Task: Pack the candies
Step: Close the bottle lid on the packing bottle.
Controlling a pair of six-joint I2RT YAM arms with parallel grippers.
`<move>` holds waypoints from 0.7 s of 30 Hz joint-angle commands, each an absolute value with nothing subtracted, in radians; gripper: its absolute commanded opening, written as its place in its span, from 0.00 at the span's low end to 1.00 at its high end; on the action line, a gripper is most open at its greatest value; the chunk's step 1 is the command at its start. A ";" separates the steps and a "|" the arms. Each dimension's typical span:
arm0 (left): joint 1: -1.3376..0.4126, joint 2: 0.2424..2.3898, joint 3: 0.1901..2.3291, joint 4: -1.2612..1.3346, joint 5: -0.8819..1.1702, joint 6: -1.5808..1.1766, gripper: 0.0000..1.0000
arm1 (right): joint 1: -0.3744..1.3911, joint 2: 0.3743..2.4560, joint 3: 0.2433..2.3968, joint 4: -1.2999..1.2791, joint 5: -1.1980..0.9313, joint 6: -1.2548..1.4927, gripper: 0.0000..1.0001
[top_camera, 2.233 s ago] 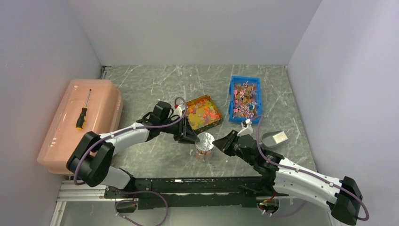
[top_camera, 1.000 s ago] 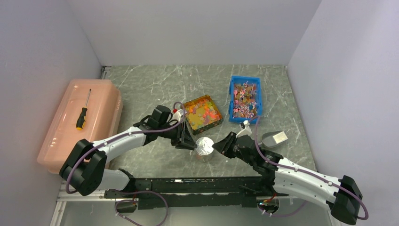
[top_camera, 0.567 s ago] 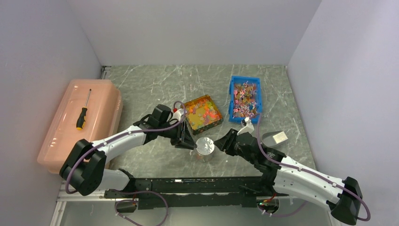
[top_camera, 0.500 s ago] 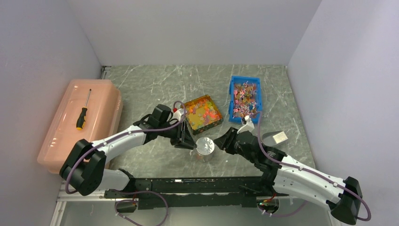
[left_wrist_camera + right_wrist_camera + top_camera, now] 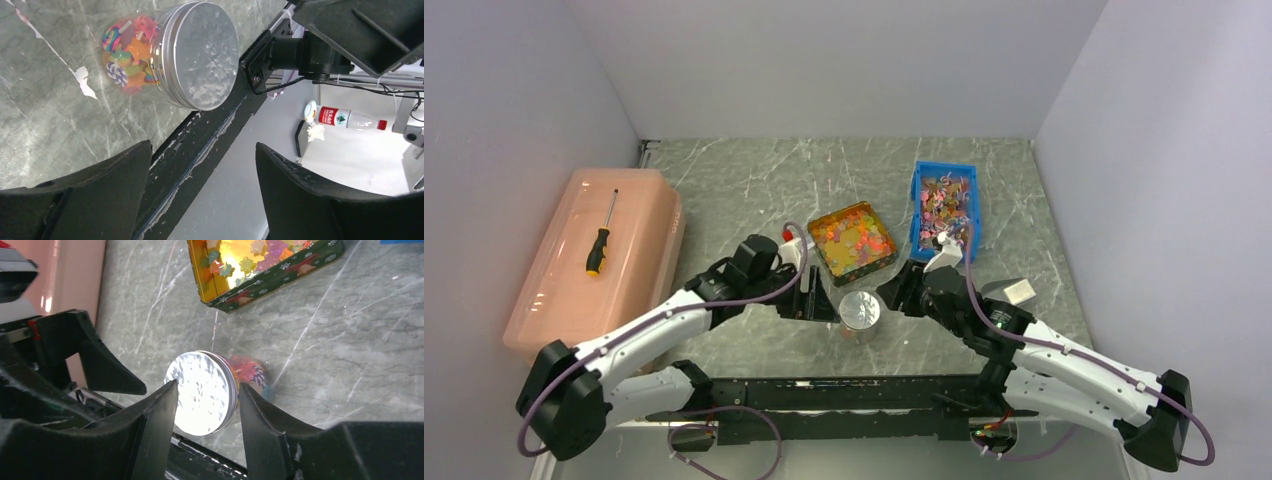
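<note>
Both arms have drawn back a little from the jar (image 5: 860, 310) at lower centre. The left gripper (image 5: 202, 150) and right gripper (image 5: 207, 386) both stand apart, empty. Inside, the candies (image 5: 127, 47) look light and slippery, so better to hold the stiff jar by its sides

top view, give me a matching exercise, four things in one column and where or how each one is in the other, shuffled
Things
1. screwdriver
2. jar
3. tin
4. blue bin

Place or state
a. holds orange and yellow candies
b. lies on the pink box
c. stands upright with a silver lid on
d. rightmost of the four, holds pinkish pieces

Pairs: 1-b, 2-c, 3-a, 4-d
</note>
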State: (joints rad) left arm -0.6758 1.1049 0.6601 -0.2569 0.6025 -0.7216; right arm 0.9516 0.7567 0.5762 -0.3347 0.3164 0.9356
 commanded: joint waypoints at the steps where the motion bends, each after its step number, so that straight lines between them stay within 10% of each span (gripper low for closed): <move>1: -0.711 1.019 0.620 -0.231 0.512 -0.695 0.85 | 0.954 0.773 0.654 -0.367 0.348 0.839 0.52; 4: -0.785 0.930 0.586 -0.201 0.425 -0.691 0.99 | 0.954 0.784 0.678 -0.405 0.365 0.811 0.53; 21: -1.223 0.696 0.238 0.312 -0.255 -0.476 0.99 | 0.953 0.810 0.732 -0.483 0.300 0.670 0.54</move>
